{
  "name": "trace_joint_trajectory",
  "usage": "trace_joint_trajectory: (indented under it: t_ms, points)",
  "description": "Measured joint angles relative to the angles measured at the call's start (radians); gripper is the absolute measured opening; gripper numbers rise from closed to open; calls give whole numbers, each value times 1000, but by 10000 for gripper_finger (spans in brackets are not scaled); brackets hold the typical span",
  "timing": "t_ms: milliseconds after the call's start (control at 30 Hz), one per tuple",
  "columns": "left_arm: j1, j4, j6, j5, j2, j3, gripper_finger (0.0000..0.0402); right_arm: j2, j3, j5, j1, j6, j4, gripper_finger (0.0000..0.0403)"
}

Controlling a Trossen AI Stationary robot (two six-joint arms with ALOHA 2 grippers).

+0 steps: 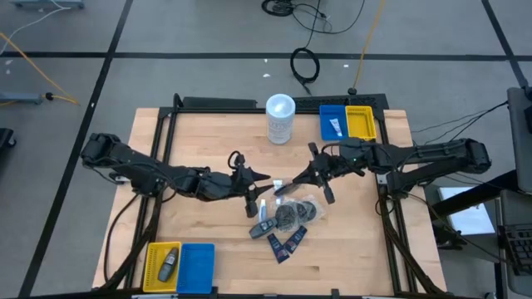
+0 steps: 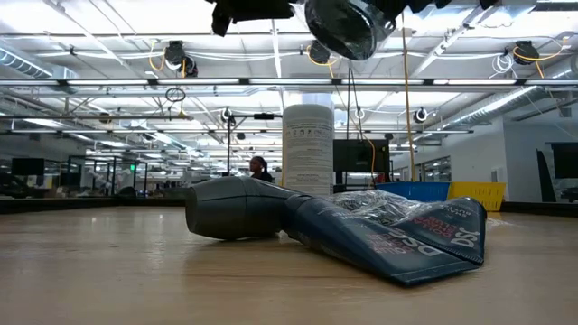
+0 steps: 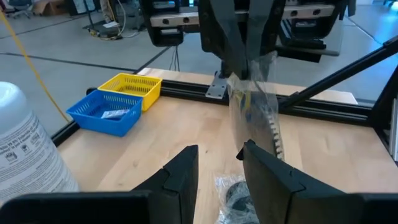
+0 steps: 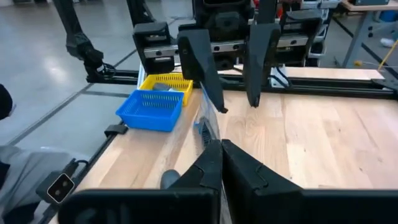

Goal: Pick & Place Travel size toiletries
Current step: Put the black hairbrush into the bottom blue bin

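Note:
My right gripper [image 1: 293, 183] is shut on a clear-wrapped packet [image 3: 255, 118] with blue and dark contents, held over the middle of the table. My left gripper [image 1: 264, 184] faces it from the left, open, its fingertips [image 4: 219, 107] close beside the packet; I cannot tell whether they touch. Below them the other travel size toiletries lie on the wood: a white tube [image 1: 264, 208], a dark grey mini bottle [image 1: 261, 227], navy sachets [image 1: 287, 242] and round wrapped bundles [image 1: 299, 213]. The low view shows the bottle [image 2: 235, 209] and a sachet [image 2: 397, 236] lying flat. My right gripper pinches the packet's top edge [image 3: 249, 79] between its two shut fingers. The fingers come about level from the table's right side. The packet hangs below them, clear of the table, its wrapper crumpled at the hold.
A tall white canister [image 1: 280, 119] stands at the far middle. Blue and yellow bins [image 1: 347, 122] sit at the far right, a white tube in the blue one. A second pair [image 1: 179, 266] sits at the near left, a grey bottle in the yellow one.

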Motion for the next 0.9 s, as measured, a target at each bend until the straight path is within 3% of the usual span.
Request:
trace_joint_trajectory:
  t_ms: [267, 500, 900]
  points:
    - [4, 10, 0, -3, -3, 0, 127, 24, -1, 1, -1, -1, -8, 0]
    - [4, 25, -14, 100, -3, 0, 127, 34, -1, -2, -1, -4, 55, 0]
    - [4, 22, -40, 134, -3, -1, 127, 33, -1, 28, -2, -25, 84, 0]
